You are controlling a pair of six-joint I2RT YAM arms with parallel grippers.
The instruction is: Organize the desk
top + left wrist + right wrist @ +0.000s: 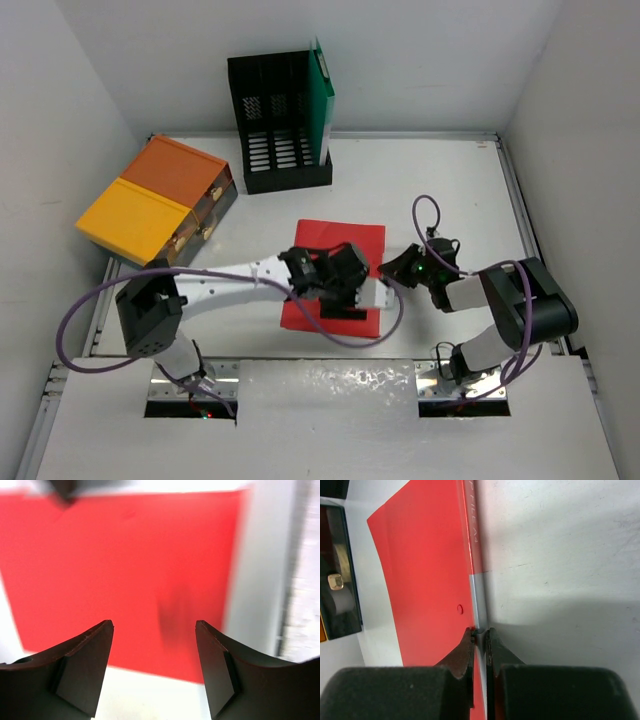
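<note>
A red A4 file folder (340,243) lies on the white desk (450,190) near the middle. My left gripper (345,295) hovers over the folder's near part, jaws wide open and empty; in the left wrist view (155,625) the red cover (125,555) fills the space beyond the fingers. My right gripper (388,272) sits at the folder's right edge. In the right wrist view (479,630) its jaws are closed on the folder's grey spine (479,595), with the red cover (425,555) to the left.
A black mesh file rack (275,125) holding an upright green folder (322,100) stands at the back. An orange-and-yellow drawer box (155,195) sits at the left, also visible in the right wrist view (337,595). White walls enclose the desk.
</note>
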